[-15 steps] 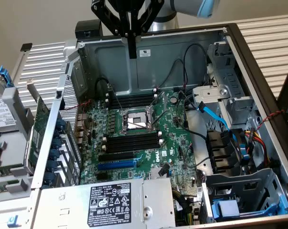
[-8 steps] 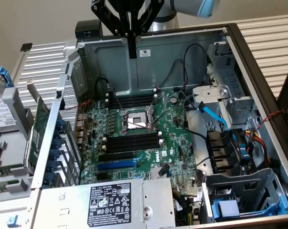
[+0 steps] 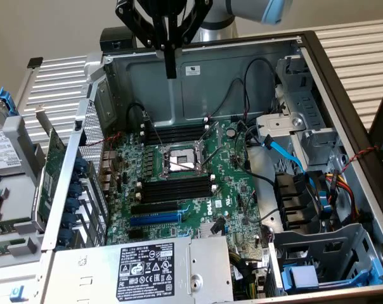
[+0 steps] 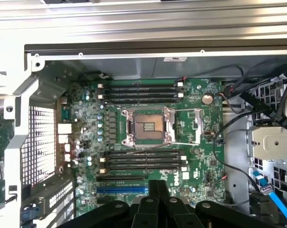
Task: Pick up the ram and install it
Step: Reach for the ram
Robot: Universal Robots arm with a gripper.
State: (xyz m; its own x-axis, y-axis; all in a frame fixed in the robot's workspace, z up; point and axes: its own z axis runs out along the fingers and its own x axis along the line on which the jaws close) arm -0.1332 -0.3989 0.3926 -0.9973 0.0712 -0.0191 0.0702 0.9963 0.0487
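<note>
Fingers (image 3: 170, 62) pressed together and empty, high above the motherboard (image 3: 233, 190); memory slots (image 3: 177, 188) beneath them all bare, ram neither picked nor seated, possibly the narrow green strip (image 3: 6, 248) far off outside the case.

We see the gripper (image 3: 171, 68), closed tight, hanging above the open computer case (image 3: 147, 85). Black memory slots (image 3: 176, 189) flank the CPU socket (image 3: 179, 159) on the motherboard (image 3: 237, 183).

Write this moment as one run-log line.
jaws: shut, nothing visibly held | position: above open grey metal computer case | green motherboard: long black memory slots look empty
</note>
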